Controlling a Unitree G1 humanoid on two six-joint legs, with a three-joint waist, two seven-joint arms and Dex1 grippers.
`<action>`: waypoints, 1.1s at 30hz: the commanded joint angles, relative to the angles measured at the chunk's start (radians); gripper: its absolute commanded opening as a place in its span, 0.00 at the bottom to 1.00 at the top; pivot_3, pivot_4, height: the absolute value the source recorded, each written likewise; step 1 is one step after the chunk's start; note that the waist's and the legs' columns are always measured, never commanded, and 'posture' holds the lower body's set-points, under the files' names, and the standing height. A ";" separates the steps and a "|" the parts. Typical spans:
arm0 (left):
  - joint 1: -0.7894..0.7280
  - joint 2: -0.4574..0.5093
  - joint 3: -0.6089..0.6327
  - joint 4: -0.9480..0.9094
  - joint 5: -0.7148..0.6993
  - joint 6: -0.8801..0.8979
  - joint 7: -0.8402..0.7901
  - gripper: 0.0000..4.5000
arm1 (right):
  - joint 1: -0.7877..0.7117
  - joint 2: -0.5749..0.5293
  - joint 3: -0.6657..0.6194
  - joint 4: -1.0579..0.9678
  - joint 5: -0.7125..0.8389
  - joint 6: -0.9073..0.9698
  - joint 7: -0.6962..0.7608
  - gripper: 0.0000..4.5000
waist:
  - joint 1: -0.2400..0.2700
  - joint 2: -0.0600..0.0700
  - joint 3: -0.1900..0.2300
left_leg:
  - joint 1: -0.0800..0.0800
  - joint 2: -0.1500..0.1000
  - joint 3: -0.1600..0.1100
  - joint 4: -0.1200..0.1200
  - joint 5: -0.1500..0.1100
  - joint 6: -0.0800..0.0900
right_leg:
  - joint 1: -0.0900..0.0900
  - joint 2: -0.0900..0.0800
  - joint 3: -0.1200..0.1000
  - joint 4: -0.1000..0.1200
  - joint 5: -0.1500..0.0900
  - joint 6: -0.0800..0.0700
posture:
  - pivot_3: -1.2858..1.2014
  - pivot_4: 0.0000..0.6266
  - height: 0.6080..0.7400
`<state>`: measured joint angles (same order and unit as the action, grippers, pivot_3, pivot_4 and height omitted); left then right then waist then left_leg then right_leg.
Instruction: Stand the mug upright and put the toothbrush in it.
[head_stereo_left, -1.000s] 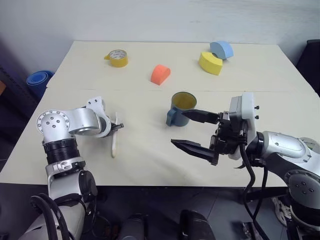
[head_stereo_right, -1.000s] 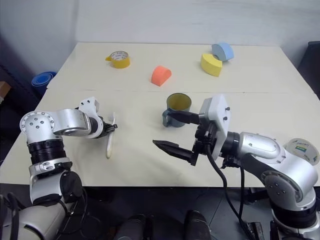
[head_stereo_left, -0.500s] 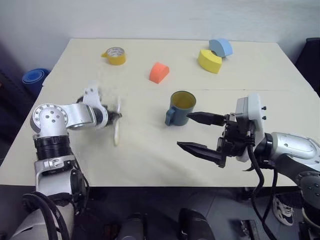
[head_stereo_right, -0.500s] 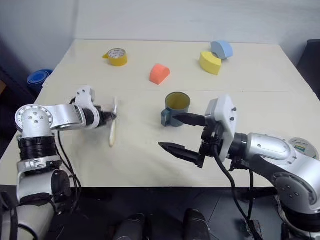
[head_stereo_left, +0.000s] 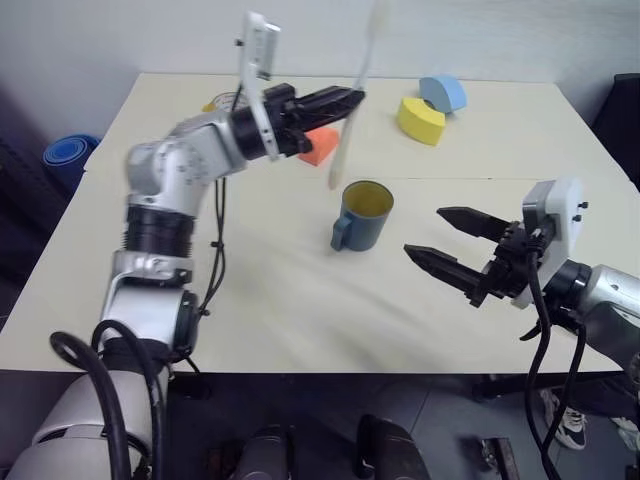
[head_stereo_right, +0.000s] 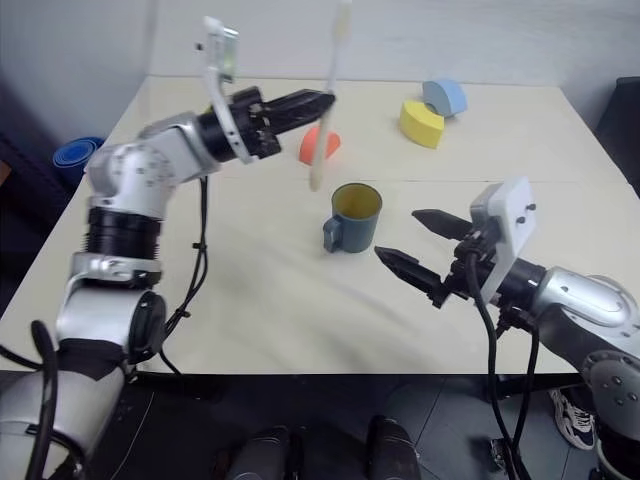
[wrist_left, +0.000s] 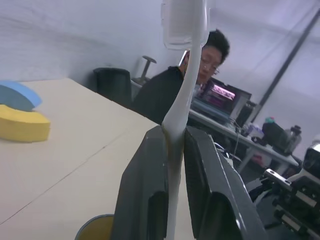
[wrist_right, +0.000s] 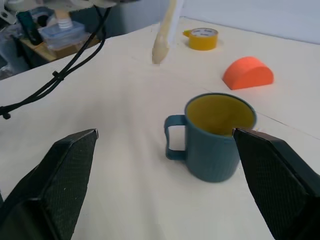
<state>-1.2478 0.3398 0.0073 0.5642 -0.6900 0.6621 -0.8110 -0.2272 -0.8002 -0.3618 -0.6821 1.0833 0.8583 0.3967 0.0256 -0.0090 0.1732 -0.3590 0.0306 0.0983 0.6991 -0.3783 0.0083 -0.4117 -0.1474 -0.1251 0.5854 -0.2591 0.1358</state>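
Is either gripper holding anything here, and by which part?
The left gripper holds the toothbrush pinched around mid-handle, bristle head up, above the upright mug. The right gripper is open and empty.

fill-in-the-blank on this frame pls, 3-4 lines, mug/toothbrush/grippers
1. The mug stands ____ on the table.
2. The toothbrush is clamped in the ____ gripper.
3. The right gripper has its jaws ____ and holds nothing.
4. The inside of the mug is ____ in colour.

Missing words: upright; left; open; yellow
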 joint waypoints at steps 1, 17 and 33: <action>-0.072 -0.066 0.025 0.152 0.082 -0.168 -0.031 0.04 | 0.010 0.010 -0.045 -0.041 0.033 -0.023 -0.049 1.00 | 0.000 0.000 0.000 | 0.000 0.000 0.000 0.000 0.000 0.000 | 0.000 0.000 0.000 0.000 0.000 0.000 | 0.52 0.24 1.00; -0.060 -0.217 0.089 0.475 0.286 -0.508 -0.098 0.39 | 0.035 -0.002 -0.056 -0.034 0.039 -0.039 -0.112 1.00 | 0.000 -0.001 0.001 | -0.007 0.000 -0.003 0.001 0.000 0.002 | -0.004 -0.001 -0.003 0.000 0.000 0.000 | 0.52 0.24 1.00; 0.346 0.667 0.036 -0.433 0.190 0.002 -0.686 1.00 | 0.090 -0.249 -0.091 0.271 -0.109 -0.050 0.380 1.00 | -0.023 0.006 0.005 | -0.008 0.001 -0.003 -0.001 0.000 0.001 | -0.012 -0.001 -0.002 0.008 0.000 0.000 | 0.52 0.24 1.00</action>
<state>-0.9134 0.9764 0.0398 0.1917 -0.5036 0.6832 -1.4487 -0.1340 -1.0218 -0.4082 -0.4172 0.9797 0.8270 0.7132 0.0030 -0.0034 0.1778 -0.3692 0.0317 0.0946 0.7006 -0.3781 0.0094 -0.4231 -0.1482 -0.1268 0.5929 -0.2588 0.1360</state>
